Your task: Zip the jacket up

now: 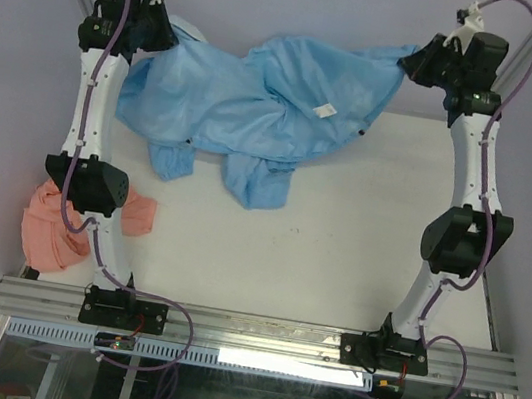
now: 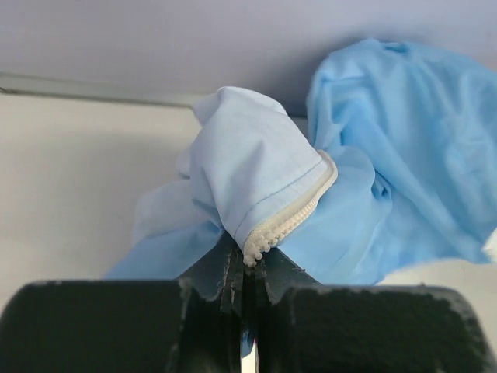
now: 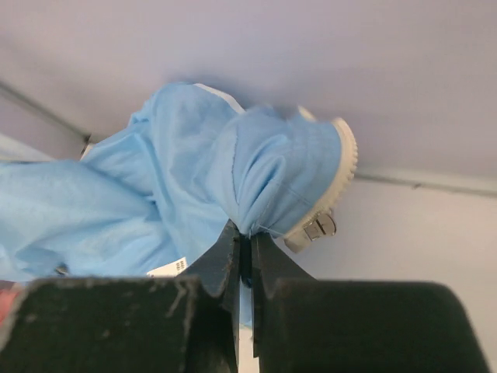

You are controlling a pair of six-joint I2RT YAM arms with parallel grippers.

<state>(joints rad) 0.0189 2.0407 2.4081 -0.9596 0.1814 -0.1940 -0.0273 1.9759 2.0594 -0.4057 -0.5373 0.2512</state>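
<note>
Both arms are reaching to the far side of the counter (image 1: 340, 242), each pinching one front edge of the jacket (image 1: 260, 108), so it is hanging spread between them, probably to bring the two zipper halves together. The left tool (image 2: 247, 266) is clamping, jaws pressed together, on a fold carrying white zipper teeth (image 2: 291, 217). The right tool (image 3: 245, 245) is gripping fabric just beside the metal slider (image 3: 314, 228). A small white label (image 1: 322, 111) is showing, its print too small to read
</note>
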